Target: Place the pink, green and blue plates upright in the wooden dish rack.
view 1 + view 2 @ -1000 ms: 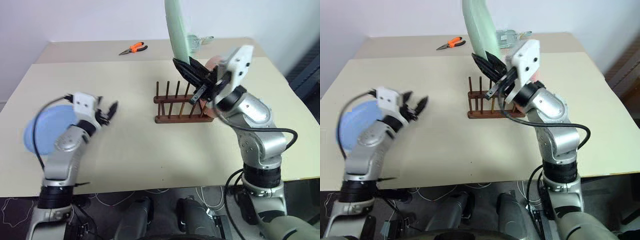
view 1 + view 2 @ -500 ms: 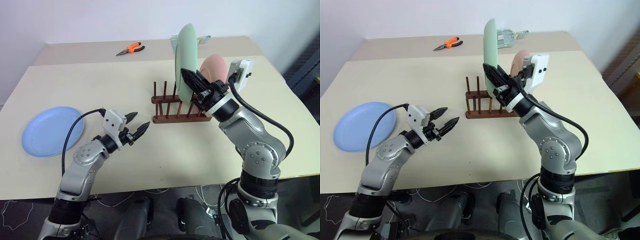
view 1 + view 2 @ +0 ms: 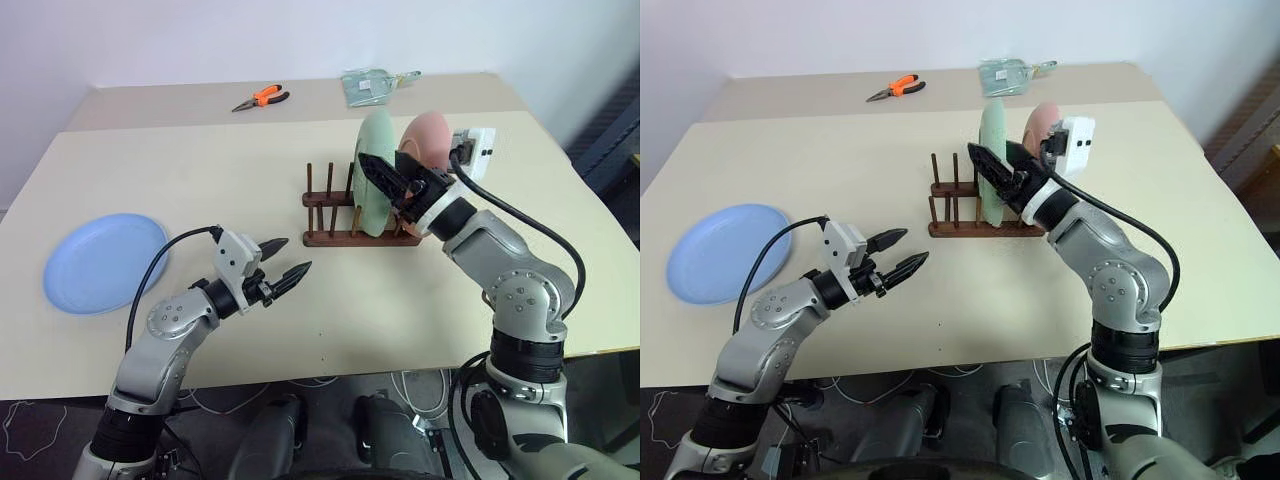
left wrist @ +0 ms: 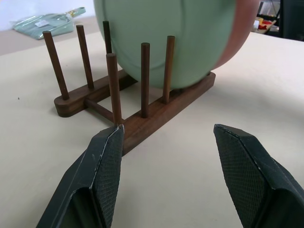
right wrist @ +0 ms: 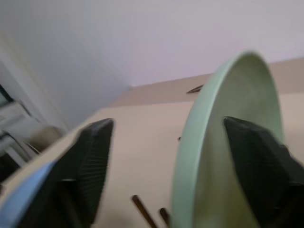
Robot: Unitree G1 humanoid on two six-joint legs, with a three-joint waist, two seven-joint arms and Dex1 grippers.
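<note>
The green plate (image 3: 372, 190) stands upright between the pegs of the wooden dish rack (image 3: 340, 237), with the pink plate (image 3: 428, 135) upright just to the right of it. My right gripper (image 3: 393, 180) is open, its fingers (image 5: 90, 161) spread to either side of the green plate's (image 5: 223, 142) rim without squeezing it. The blue plate (image 3: 103, 262) lies flat on the table at the far left. Between that plate and the rack, my left gripper (image 3: 283, 262) hangs open and empty, pointing at the rack (image 4: 142, 118).
Orange-handled pliers (image 3: 265, 97) and a clear packet (image 3: 368, 85) lie near the table's far edge. Several free pegs (image 4: 54, 61) stand at the rack's left end. Bare tabletop (image 3: 200, 170) lies between the blue plate and the rack.
My right arm lowered the green plate from high above the rack into the pegs and its jaws opened. The left gripper drifted right, toward the rack.
</note>
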